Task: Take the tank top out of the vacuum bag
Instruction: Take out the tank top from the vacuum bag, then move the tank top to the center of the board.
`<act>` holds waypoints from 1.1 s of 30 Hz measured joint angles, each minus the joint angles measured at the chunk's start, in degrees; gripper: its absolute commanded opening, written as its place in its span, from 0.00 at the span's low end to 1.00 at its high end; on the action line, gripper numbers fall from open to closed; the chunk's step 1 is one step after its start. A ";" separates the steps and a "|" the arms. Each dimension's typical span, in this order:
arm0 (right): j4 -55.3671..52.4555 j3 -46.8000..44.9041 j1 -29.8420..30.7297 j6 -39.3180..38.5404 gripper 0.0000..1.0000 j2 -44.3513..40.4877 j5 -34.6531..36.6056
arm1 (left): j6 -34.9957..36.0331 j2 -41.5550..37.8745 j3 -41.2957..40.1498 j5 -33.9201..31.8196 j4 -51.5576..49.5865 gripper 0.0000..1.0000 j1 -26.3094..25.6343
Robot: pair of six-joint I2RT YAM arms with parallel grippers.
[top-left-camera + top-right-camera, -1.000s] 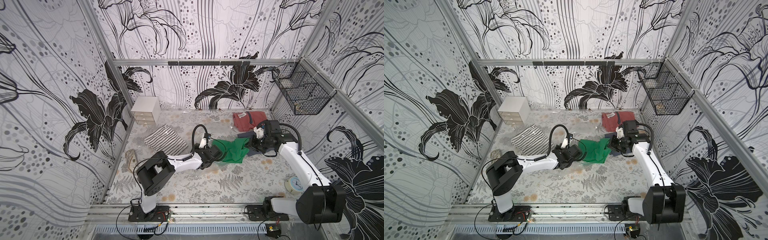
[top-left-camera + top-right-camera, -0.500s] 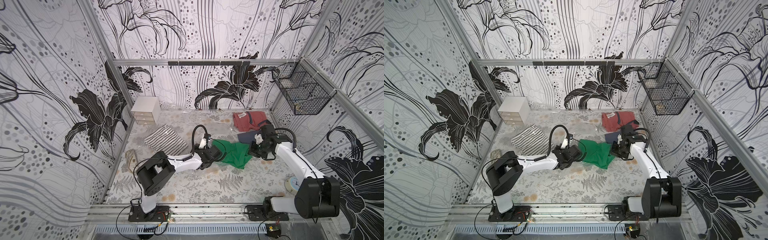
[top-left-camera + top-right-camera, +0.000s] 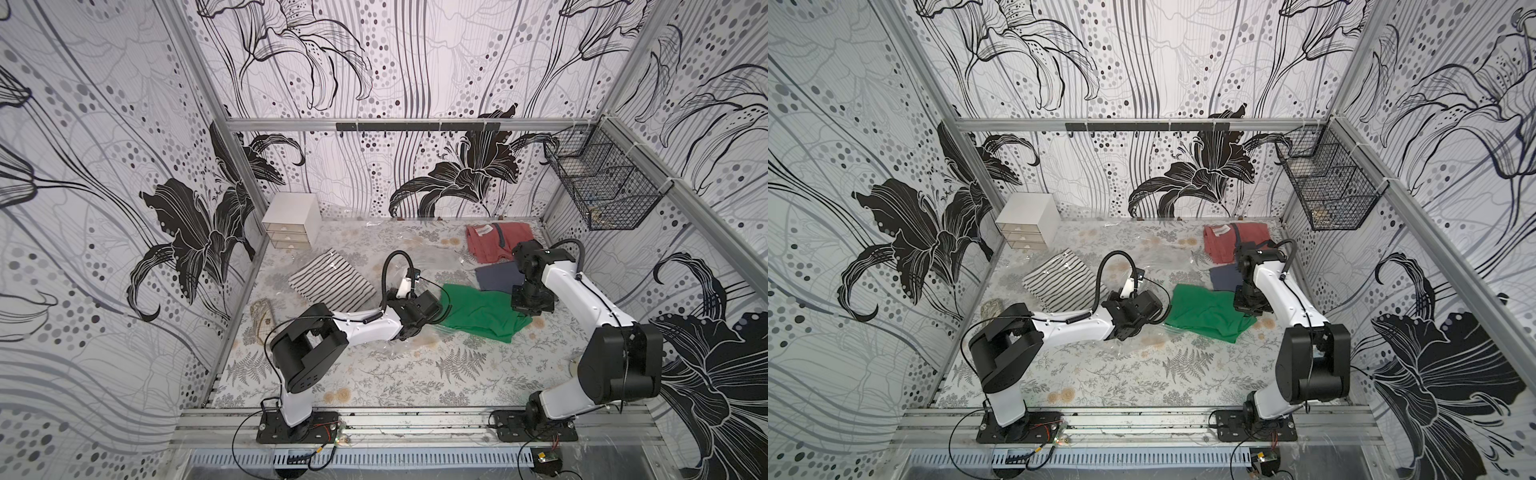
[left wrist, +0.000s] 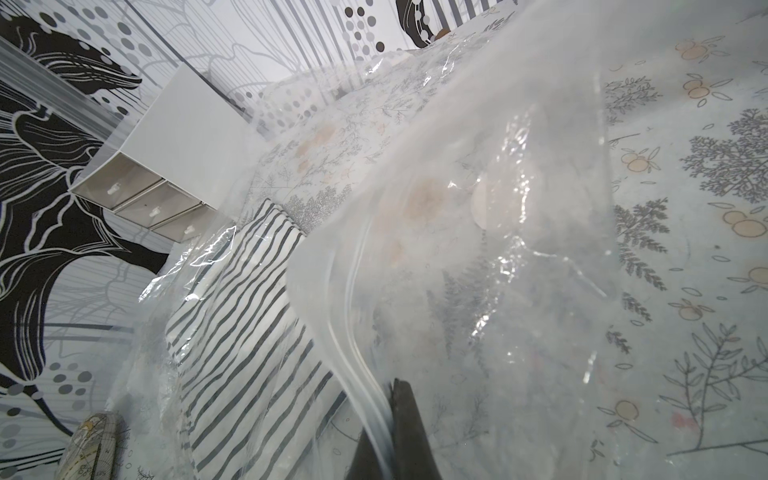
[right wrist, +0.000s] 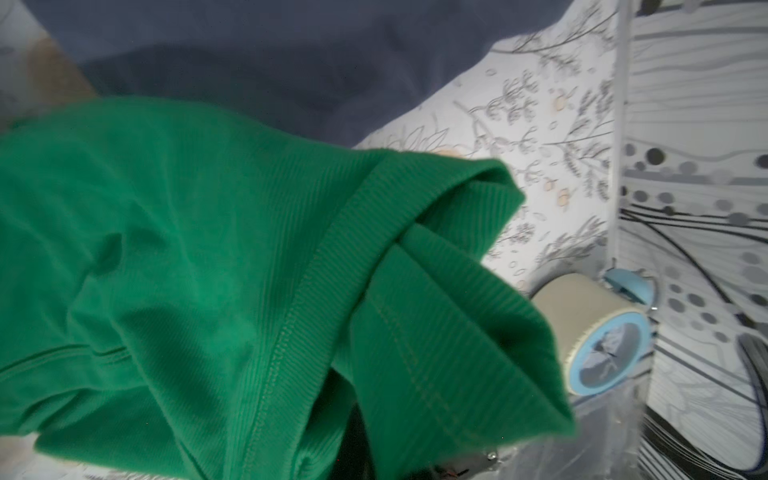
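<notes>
- Since a second ago the right pincer (image 3: 530, 309) has drawn back toward its own base, and the green tank top (image 3: 482, 311) now lies more stretched out between the two pincers.
- The right pincer is closed. Its fingers are hidden, but in the right wrist view the ribbed green cloth gathers down toward them, so it has hold of the tank top.
- Only the left wrist view shows the left pincer (image 4: 392, 432) closed tight on the zip edge of the vacuum bag (image 4: 498, 257), with the round white valve (image 4: 496, 199) beyond it.
- In both top views the tank top's other end lies just beside the left pincer. I cannot tell if it is still inside the bag's mouth.
- Only the right wrist view shows a tape roll (image 5: 598, 332) clearly, near the wall.
- A dark blue cloth (image 3: 496, 278) lies just beyond the right pincer, and a striped cloth (image 3: 332, 280) lies beyond the left one.
- The desk (image 3: 374, 374) has a fern-print cover, the walls bear black lilies, and a wire basket (image 3: 602, 187) hangs on the right wall.
</notes>
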 measured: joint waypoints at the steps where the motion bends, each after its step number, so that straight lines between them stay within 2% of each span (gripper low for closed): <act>1: -0.31 1.09 -0.57 -0.68 0.00 1.68 0.96 | 0.15 -0.90 -0.55 0.26 0.15 0.00 0.02; 7: -2.12 4.20 -2.97 -3.39 0.00 15.87 6.16 | 1.36 -5.57 -2.56 0.66 1.20 0.00 0.11; 9: -2.47 3.93 -3.45 -3.76 0.00 17.97 7.39 | 1.55 -6.10 -2.73 0.76 1.64 0.00 0.31; 18: -4.55 5.79 -13.03 -6.91 0.00 13.27 11.28 | 1.62 -6.19 -3.17 1.27 1.64 0.00 1.05; 26: -6.01 11.87 -16.13 -10.01 0.00 21.55 14.01 | 1.64 -6.29 -3.80 1.20 1.60 0.00 1.11; 33: -6.86 13.94 -17.90 -10.88 0.00 22.49 18.47 | 1.64 -6.29 -3.80 1.20 1.57 0.00 1.11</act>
